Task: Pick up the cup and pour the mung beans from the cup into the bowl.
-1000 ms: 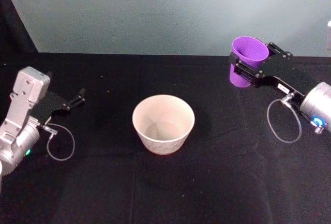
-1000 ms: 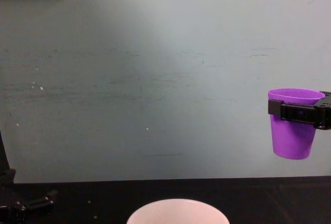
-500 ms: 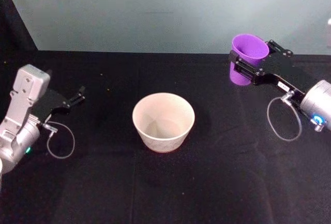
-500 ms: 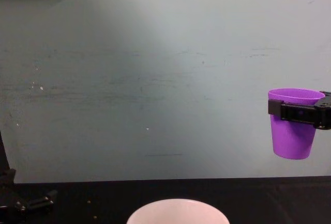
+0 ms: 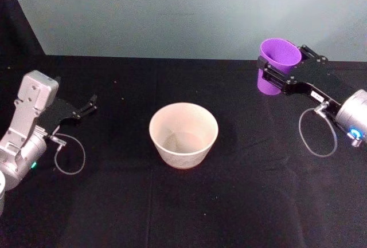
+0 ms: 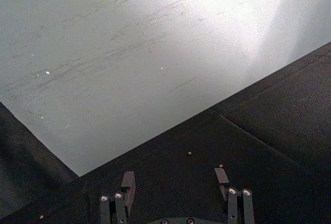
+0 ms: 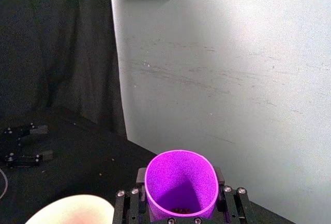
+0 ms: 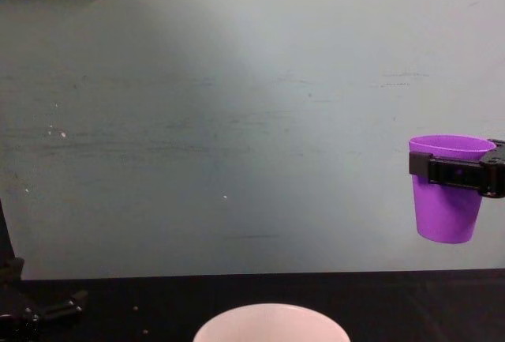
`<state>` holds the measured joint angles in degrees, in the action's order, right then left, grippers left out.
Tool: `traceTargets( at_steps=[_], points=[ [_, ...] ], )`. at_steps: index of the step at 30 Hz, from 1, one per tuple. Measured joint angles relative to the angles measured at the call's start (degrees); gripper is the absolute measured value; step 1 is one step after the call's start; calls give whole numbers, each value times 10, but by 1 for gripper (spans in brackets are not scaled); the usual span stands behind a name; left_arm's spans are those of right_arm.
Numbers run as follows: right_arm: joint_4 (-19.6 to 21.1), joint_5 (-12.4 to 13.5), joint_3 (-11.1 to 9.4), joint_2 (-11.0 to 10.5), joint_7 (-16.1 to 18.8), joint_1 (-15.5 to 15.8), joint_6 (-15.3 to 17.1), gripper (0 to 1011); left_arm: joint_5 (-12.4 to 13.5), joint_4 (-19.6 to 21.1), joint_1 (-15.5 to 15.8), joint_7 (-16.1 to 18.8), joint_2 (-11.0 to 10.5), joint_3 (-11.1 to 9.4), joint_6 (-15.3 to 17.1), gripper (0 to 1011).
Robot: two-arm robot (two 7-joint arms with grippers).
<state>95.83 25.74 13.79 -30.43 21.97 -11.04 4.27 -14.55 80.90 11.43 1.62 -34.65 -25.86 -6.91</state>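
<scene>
My right gripper [image 5: 282, 71] is shut on the purple cup [image 5: 277, 65], holding it upright in the air, right of the bowl and farther back. From the side the cup [image 8: 447, 190] hangs well above the black table. Down inside the cup [image 7: 180, 185] a few dark mung beans [image 7: 180, 210] show at the bottom. The pale pinkish-white bowl [image 5: 183, 135] stands at the table's middle, and its rim [image 8: 271, 310] shows from the side. My left gripper [image 5: 87, 105] rests open over the table at the left, its fingers [image 6: 126, 182] spread with nothing between them.
A black cloth covers the table [image 5: 183, 213], and a pale wall [image 5: 172, 13] stands close behind it. A few stray beans [image 6: 190, 153] lie on the cloth near the left gripper. Cable loops hang from both wrists.
The cup and right gripper have hardly moved. The left arm stays where it was.
</scene>
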Motion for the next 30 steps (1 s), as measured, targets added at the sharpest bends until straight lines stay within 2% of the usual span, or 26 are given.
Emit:
traceTargets(
  at_steps=[30],
  points=[
    [0,0,0,0,0,0,0,735,0,0,0,0,0,0,0,1000]
  ],
)
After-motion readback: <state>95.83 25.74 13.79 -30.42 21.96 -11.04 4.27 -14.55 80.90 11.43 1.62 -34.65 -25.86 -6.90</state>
